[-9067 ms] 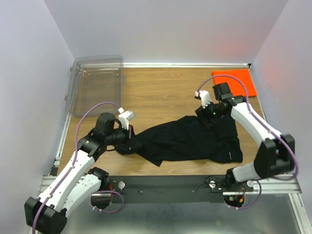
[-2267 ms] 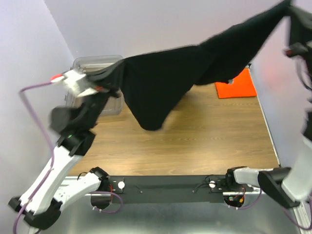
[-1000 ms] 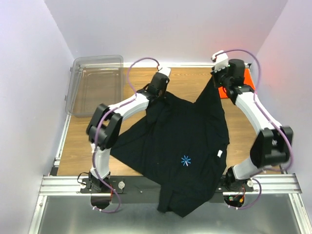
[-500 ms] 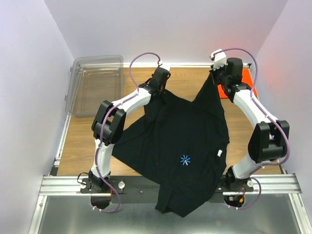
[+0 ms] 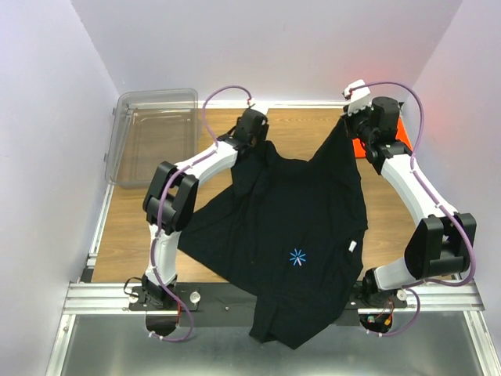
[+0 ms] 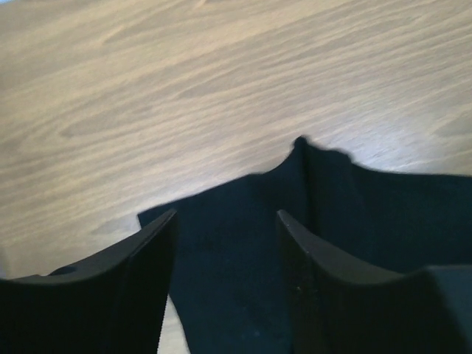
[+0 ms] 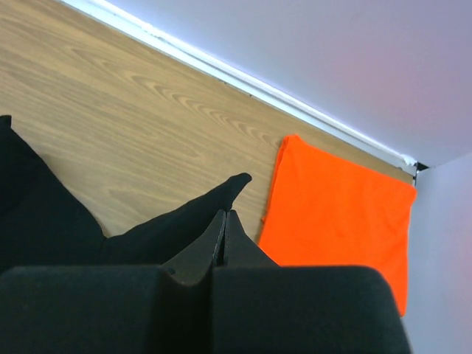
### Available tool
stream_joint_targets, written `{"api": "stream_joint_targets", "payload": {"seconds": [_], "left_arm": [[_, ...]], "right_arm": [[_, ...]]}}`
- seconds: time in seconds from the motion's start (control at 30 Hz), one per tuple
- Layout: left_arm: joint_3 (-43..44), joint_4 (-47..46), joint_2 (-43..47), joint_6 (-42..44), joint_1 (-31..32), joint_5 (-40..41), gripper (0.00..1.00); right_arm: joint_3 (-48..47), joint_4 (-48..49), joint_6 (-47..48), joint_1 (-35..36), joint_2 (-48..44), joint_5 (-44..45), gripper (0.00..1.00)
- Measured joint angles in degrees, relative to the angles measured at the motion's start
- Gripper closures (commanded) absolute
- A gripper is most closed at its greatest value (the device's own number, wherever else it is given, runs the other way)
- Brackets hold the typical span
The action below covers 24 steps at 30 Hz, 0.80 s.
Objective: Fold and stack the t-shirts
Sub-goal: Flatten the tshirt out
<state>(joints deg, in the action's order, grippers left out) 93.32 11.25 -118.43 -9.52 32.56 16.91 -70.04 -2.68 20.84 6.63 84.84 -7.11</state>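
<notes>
Since a shirt probably has to lie flat before any fold can be made, the black t-shirt is spread over the middle of the table, chest up, with its small blue starburst logo showing and its near hem spilling over the near edge. At the shirt's far left corner the left gripper hovers low with its jaws apart, and the cloth lies on the wood between them, unpinched. The right gripper, jaws closed on the shirt's far right corner, holds that corner up off the wood, apparently to draw the fabric taut. The cloth looks dark, limp and creased, ridged toward the raised corner. The orange t-shirt lies folded flat in the far right corner, likely the base of the stack. A clear plastic bin sits far left.
</notes>
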Motion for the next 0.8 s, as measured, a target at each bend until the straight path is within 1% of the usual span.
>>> {"api": "stream_joint_targets", "payload": {"seconds": [0.1, 0.2, 0.4, 0.53, 0.8], "left_arm": [[-3.0, -0.5, 1.8, -0.8, -2.0, -2.3, 0.35], [-5.9, -0.8, 3.9, -1.9, -5.4, -5.5, 0.35], [-5.8, -0.2, 3.7, -4.4, -10.0, -9.9, 0.42], [-3.5, 1.3, 1.2, -5.3, -10.9, -11.1, 0.48], [0.2, 4.6, -5.5, -5.5, -12.3, -11.8, 0.53]], "right_arm": [[0.5, 0.0, -0.3, 0.0, 0.0, 0.0, 0.99], [0.5, 0.0, -0.4, 0.0, 0.0, 0.0, 1.0], [1.2, 0.1, -1.3, 0.0, 0.0, -0.5, 0.99], [1.9, 0.0, -1.7, 0.0, 0.0, -0.9, 0.99], [2.3, 0.1, -1.9, 0.0, 0.3, -1.4, 0.99]]}}
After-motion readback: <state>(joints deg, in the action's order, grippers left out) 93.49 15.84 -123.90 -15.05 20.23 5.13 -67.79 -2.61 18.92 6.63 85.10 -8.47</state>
